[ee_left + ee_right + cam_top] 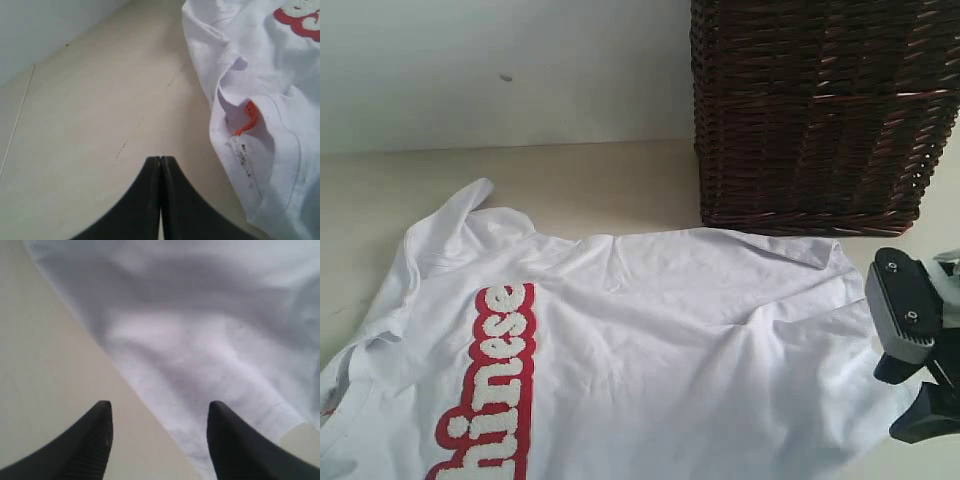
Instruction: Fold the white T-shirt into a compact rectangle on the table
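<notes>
The white T-shirt [650, 340] lies spread and wrinkled on the pale cream table [570, 180], its red-outlined lettering [490, 380] running toward the front left. My right gripper [920, 385] hangs at the shirt's right edge in the exterior view. In the right wrist view that gripper [160, 410] is open, its fingertips straddling the hem of the T-shirt [200, 340]. My left gripper [160, 160] is shut with nothing in it, over bare table [100, 125] beside the T-shirt [270, 135], where an orange tag [248, 117] shows at the collar. It is out of the exterior view.
A dark brown wicker basket [820, 110] stands at the back right, close to the shirt's far edge. A pale wall [500, 70] rises behind the table. Bare table shows along the back left.
</notes>
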`<state>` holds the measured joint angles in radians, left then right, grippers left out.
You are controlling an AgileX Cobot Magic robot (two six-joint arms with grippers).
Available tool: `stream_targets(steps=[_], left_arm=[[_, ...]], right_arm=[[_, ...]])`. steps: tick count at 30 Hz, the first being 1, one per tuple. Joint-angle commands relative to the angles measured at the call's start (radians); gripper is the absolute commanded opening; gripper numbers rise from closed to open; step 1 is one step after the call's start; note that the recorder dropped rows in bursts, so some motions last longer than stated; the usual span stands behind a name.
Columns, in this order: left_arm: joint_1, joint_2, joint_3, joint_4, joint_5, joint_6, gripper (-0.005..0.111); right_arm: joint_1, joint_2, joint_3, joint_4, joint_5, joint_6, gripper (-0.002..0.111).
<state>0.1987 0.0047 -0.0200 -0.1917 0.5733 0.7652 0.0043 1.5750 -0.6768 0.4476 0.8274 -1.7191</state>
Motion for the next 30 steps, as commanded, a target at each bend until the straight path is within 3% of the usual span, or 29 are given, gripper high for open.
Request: stream_targets(steps=[1,2,6,8,14,17,19,21,23,30], left_arm=[[0.001,-0.005,0.005,-0.003,-0.011,-0.002,0.0],[0.001,-0.005,0.005,-0.003,-0.011,-0.002,0.0],[0.001,-0.005,0.005,-0.003,-0.011,-0.002,0.0],[0.001,-0.005,0.005,-0.003,-0.011,-0.002,0.0],[0.001,-0.005,0.005,-0.003,-0.011,-0.002,0.0],[0.001,-0.005,0.005,-0.003,-0.011,-0.002,0.0],[0.001,-0.005,0.005,-0.003,-0.011,-0.002,0.0],[0.001,-0.005,0.005,-0.003,-0.011,-0.002,0.0],[0.001,-0.005,0.005,-0.003,-0.011,-0.002,0.0],[0.001,-0.005,0.005,-0.003,-0.011,-0.002,0.0]], right_arm=[[-0.004,0.068,-0.008,0.009,-0.038,-0.091,0.052],[-0.004,0.077,-0.008,0.009,-0.035,-0.095,0.05],[-0.004,0.105,-0.008,0.01,-0.068,-0.136,0.013],[-0.004,0.105,-0.008,0.022,-0.116,-0.13,0.0],[-0.004,0.062,-0.008,0.05,0.025,-0.085,0.0],[-0.004,0.049,-0.008,0.04,0.09,-0.085,0.008],[-0.004,0.051,-0.006,0.031,0.094,-0.106,0.025],[-0.004,0.058,-0.006,0.036,0.073,-0.176,0.048],[-0.004,0.058,0.003,0.072,0.016,-0.218,0.062],[-0.005,0.099,0.062,0.093,-0.062,-0.322,0.057]])
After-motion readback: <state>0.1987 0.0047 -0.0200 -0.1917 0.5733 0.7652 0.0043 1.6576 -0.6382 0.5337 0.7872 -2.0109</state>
